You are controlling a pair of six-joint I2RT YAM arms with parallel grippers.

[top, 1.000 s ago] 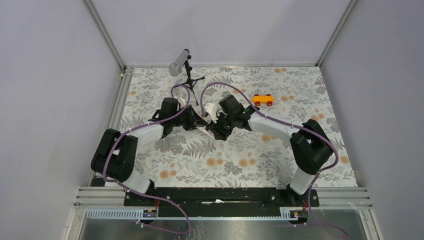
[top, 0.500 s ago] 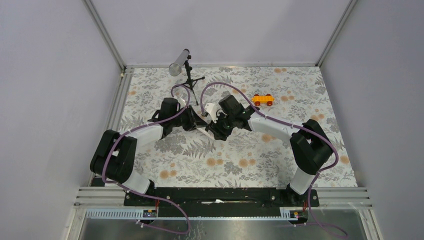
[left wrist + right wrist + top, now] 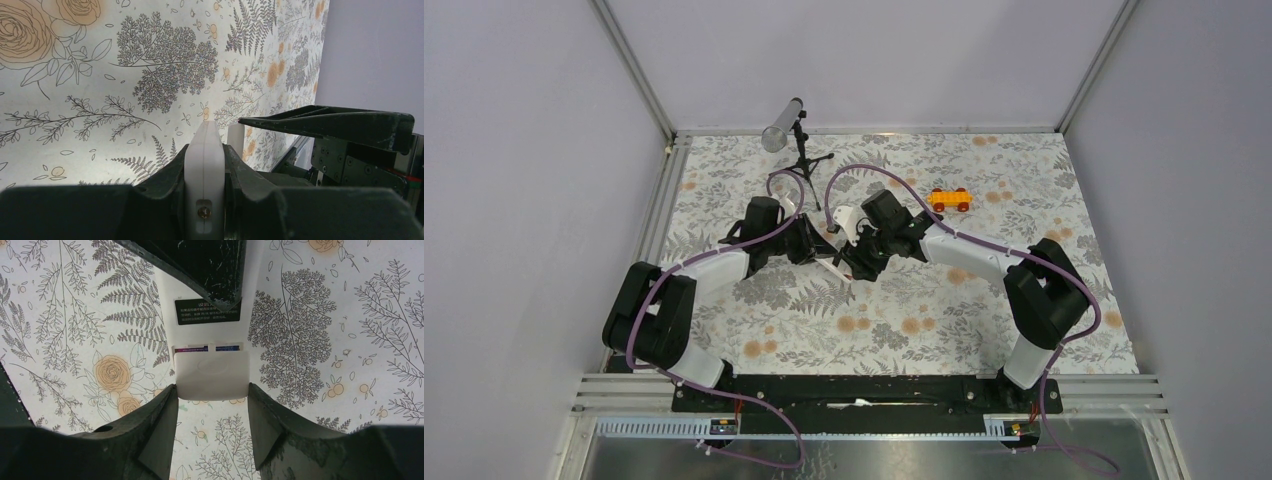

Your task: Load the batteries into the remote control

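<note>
Edgewise, remote control pinched in left jaws; right jaws astride

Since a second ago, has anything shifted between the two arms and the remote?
Barely. The left arm has eased slightly toward the near left, and the remote control shows as a thinner sliver from above. The left gripper stays shut on its front and back faces. The right gripper still holds the white battery cover at its back. The orange toy car has not moved.
</note>
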